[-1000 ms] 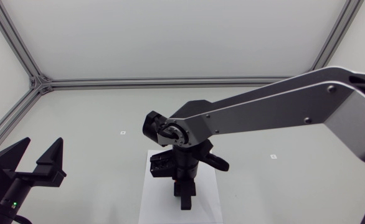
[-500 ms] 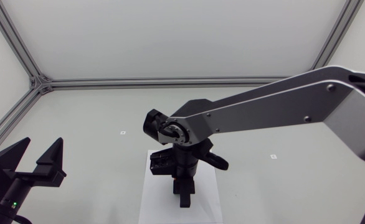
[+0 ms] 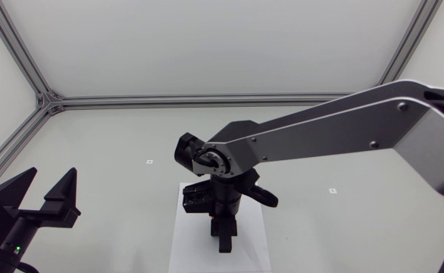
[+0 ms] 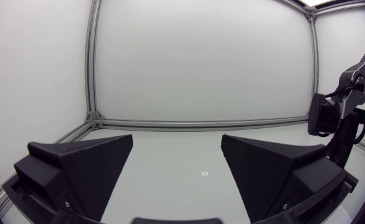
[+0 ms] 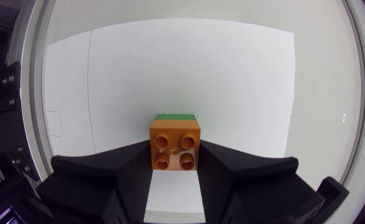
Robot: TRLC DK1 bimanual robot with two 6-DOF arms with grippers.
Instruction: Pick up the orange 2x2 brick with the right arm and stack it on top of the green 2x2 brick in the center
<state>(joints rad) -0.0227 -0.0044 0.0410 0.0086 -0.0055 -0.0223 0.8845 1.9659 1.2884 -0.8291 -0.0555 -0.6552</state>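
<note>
Orange 2x2 brick point(image 5: 174, 147): one. Green 2x2 brick point(image 5: 175, 116): one. White sheet point(image 3: 182, 244) on worktop point(image 3: 320, 152): one. Small markers point(image 3: 149, 161): two. Arms point(image 3: 336, 133): two. Hands: two, left hand point(image 4: 177, 149) and right hand point(image 5: 174, 167).

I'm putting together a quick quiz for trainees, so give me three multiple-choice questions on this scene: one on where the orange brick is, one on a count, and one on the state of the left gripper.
1. Where is the orange 2x2 brick?
A. on the table by the frame's far corner
B. between the fingers of the right gripper
C. lying on top of the right arm's long link

2. How many studs show on its top?
A. two
B. six
C. four

3. How does the left gripper stand?
A. open, holding nothing
B. shut on a green brick
C. shut on a second orange brick

Answers: 1 B, the right wrist view shows it held from both sides. 2 C, there are two rows of two. 3 A, the left wrist view shows a wide gap with nothing in it.
</note>
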